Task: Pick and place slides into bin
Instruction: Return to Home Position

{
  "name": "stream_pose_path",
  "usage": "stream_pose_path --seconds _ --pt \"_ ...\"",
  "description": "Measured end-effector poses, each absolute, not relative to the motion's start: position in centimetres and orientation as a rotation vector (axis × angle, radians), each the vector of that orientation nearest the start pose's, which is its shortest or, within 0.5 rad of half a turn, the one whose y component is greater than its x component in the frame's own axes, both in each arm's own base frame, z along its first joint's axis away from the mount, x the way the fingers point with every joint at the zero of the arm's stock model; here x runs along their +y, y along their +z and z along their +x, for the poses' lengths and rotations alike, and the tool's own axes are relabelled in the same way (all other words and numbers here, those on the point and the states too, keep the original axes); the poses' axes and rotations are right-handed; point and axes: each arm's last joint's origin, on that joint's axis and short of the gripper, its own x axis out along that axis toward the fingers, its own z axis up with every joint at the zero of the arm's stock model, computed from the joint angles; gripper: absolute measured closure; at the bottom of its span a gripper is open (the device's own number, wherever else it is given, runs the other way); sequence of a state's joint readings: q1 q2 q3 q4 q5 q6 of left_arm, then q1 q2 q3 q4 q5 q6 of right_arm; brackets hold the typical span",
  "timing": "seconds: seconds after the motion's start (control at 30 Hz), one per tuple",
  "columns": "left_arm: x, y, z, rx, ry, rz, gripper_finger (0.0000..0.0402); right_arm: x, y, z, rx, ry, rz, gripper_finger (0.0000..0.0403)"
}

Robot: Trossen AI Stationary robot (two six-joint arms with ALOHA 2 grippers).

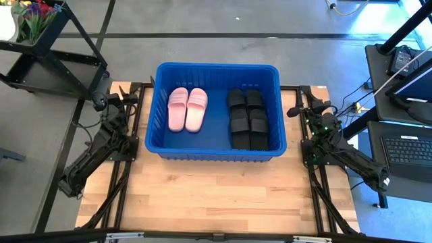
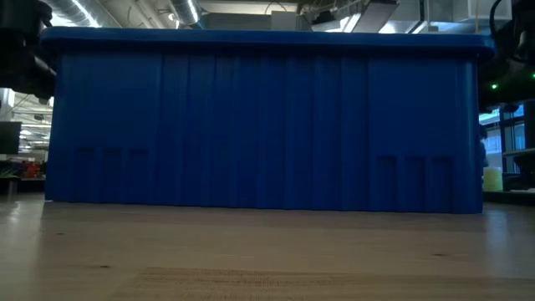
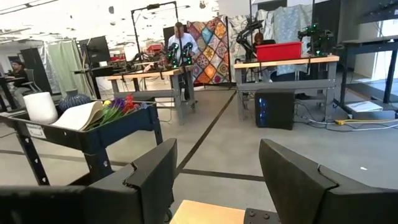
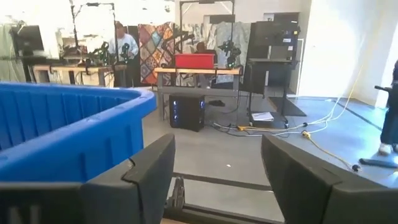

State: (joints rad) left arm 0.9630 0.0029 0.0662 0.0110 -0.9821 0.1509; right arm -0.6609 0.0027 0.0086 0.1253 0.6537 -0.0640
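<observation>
The blue bin [image 1: 154, 108] stands at the far middle of the wooden table; its near wall fills the low view [image 2: 259, 125]. Inside lie two pale pink slides [image 1: 187, 109] side by side on the left and several black slides [image 1: 247, 118] on the right, all resting flat on the bin's floor. My left gripper [image 3: 214, 180] is open and empty at the table's far left edge, left of the bin [image 1: 101, 102]. My right gripper [image 4: 217, 177] is open and empty at the far right edge [image 1: 295, 110], with the bin's corner [image 4: 68, 134] beside it.
Bare wooden table [image 1: 216, 196] spreads in front of the bin. A dark cart with flowers [image 1: 40, 40] stands off the table's far left. A desk with a laptop [image 1: 408, 145] stands off the right. People and workbenches show in the room beyond [image 3: 180, 43].
</observation>
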Motion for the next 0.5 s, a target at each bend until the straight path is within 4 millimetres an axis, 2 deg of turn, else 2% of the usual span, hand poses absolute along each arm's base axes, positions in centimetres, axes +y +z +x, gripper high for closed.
stream_pose_path --seconds 0.23,0.5 --pt "7.97 18.57 2.61 0.062 1.946 0.099 0.0178 -6.97 17.54 6.09 0.025 -1.321 -0.182 0.0164" --pt "7.97 18.57 2.62 0.062 1.944 0.099 0.0178 -6.97 17.48 6.10 0.033 -1.320 -0.183 0.0164"
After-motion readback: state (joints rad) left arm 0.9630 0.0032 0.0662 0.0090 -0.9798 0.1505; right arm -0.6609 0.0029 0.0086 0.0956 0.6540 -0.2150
